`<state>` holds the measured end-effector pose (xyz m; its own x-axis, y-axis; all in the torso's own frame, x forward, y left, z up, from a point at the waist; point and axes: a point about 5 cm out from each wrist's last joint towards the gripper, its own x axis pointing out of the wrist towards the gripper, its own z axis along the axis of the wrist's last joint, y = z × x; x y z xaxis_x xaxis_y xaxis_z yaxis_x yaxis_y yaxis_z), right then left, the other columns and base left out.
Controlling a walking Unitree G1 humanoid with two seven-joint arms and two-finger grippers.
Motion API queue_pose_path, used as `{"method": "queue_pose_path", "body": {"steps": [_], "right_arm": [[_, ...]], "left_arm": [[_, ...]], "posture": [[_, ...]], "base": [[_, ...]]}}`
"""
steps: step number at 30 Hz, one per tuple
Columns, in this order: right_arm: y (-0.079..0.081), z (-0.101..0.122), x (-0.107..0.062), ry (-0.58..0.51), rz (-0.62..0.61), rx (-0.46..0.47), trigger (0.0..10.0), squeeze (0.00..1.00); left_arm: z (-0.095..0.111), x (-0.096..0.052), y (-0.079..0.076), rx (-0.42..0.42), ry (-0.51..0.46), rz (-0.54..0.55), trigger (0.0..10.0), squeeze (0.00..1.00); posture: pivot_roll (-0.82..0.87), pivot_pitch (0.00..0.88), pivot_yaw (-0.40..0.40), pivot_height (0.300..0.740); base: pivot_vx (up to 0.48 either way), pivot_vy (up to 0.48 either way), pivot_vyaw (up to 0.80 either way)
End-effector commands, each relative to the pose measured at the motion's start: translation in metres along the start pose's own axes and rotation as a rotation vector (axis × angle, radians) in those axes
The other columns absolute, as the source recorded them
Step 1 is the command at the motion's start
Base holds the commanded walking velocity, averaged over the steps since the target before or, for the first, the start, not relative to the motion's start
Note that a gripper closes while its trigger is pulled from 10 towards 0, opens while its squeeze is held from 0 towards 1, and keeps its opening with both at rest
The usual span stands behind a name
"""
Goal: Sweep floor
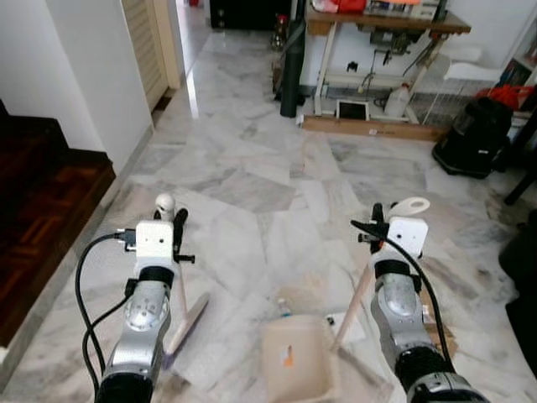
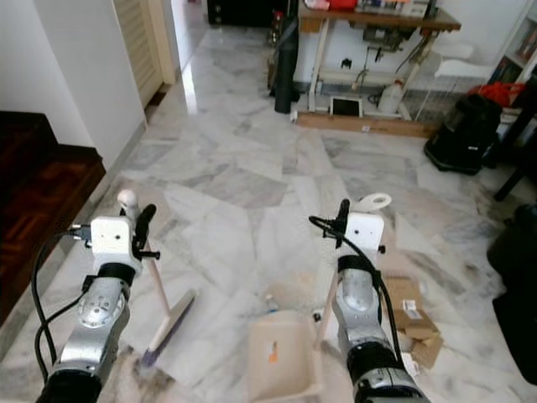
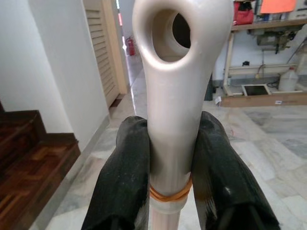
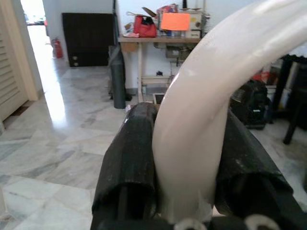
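My left gripper (image 1: 172, 220) is shut on the cream handle of a small broom (image 1: 186, 323), whose head rests on the marble floor by my left arm. In the left wrist view the black fingers (image 3: 125, 177) clamp the broom handle (image 3: 172, 110) just below its hanging hole. My right gripper (image 1: 388, 220) is shut on the long handle (image 1: 359, 294) of a cream dustpan (image 1: 298, 357), which sits flat on the floor between my arms. The right wrist view shows the dustpan handle's curved top (image 4: 201, 110) squeezed between the pads. Small bits of litter (image 1: 285, 308) lie just behind the pan.
A flattened cardboard piece (image 2: 413, 317) lies on the floor to my right. Dark wooden stairs (image 1: 42, 201) rise at the left beside a white wall. Ahead stand a work table (image 1: 377, 25), a black bag (image 1: 475, 138) and a dark upright roll (image 1: 292, 71).
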<state>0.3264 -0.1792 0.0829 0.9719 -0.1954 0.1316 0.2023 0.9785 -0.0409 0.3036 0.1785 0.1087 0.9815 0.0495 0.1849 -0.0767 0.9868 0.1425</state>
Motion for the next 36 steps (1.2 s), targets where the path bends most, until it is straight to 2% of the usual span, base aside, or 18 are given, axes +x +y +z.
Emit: {"method": "queue_pose_path", "body": {"steps": [1,13,31,36], "right_arm": [[-0.0016,0.0062,0.005,-0.026,0.007,-0.023,10.0,0.0],[0.0002,0.0062,0.0055,-0.018,0.0,0.002,10.0,0.0],[-0.0022,0.0071,0.0068,-0.02,-0.009,0.005,10.0,0.0],[-0.0017,0.0075,0.0067,-0.024,-0.014,0.004,10.0,0.0]], "left_arm": [[0.01,0.0052,-0.0003,-0.008,-0.054,-0.001,10.0,0.0],[0.0102,0.0055,0.0011,-0.006,-0.055,0.0,10.0,0.0],[0.0109,0.0058,-0.001,-0.01,-0.062,-0.012,10.0,0.0],[0.0121,0.0064,-0.0017,-0.007,-0.07,-0.02,10.0,0.0]], "posture": [[0.08,0.0,-0.029,0.74],[0.08,0.0,-0.027,0.74],[0.08,0.0,-0.024,0.74],[0.08,0.0,-0.023,0.74]], "base": [[0.0,0.435,0.0],[0.0,0.381,0.0],[0.0,0.351,-0.78],[0.0,0.051,-0.76]]}}
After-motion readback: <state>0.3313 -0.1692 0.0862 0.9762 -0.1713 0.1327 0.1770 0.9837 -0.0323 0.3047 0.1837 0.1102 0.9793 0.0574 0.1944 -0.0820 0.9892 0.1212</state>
